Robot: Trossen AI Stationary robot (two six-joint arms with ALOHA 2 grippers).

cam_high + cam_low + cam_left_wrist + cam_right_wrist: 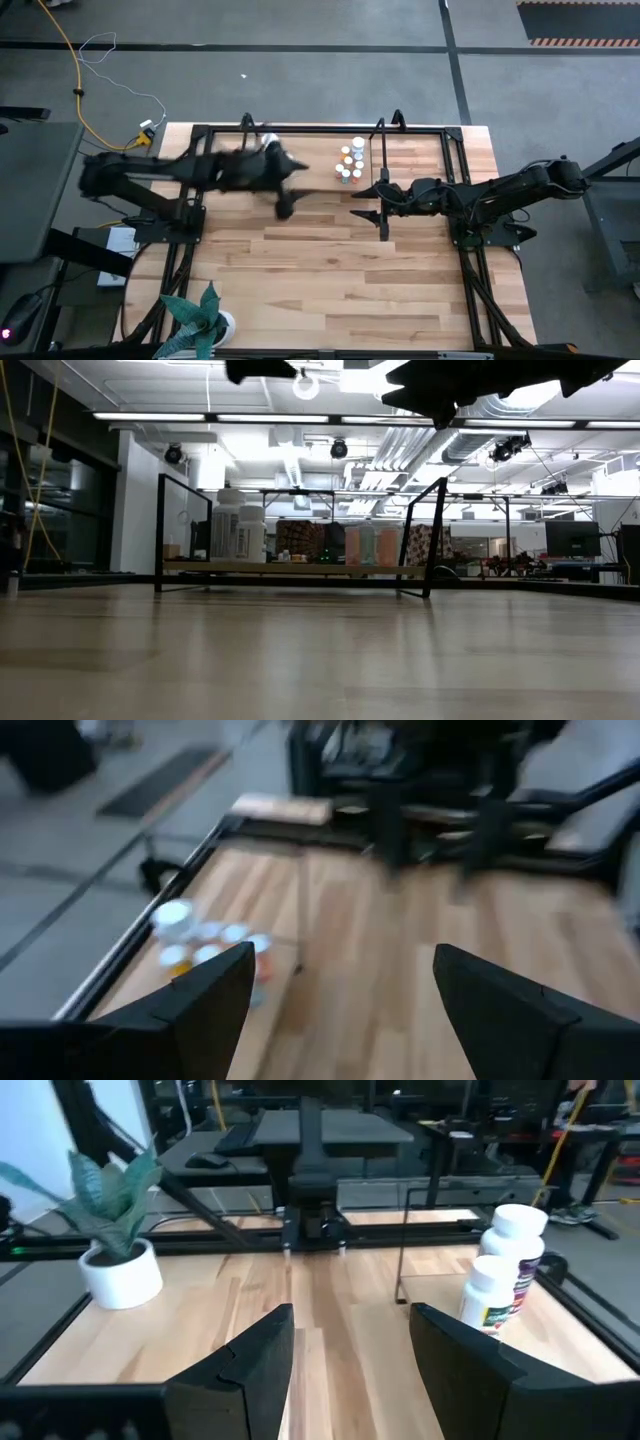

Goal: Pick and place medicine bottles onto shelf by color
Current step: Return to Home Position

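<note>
The shelf (320,150) stands along the table's far edge; in the low view its board (290,568) sits between black hoops. Two large white medicine bottles (505,1270) stand upright on its left part (240,530). Several small bottles with white tops (350,162) stand in a cluster at its right end (210,945). My left gripper (340,990) is open and hangs above the table just in front of the shelf's middle (288,188), with nothing between its fingers. My right gripper (350,1340) is open and empty, near the shelf's right end (362,203).
A green spiky plant in a white pot (205,320) stands at the table's near left corner (115,1230). Black frame tubes run along the table's left and right sides (465,230). Bare wood tabletop (330,270) lies between the arms and the near edge.
</note>
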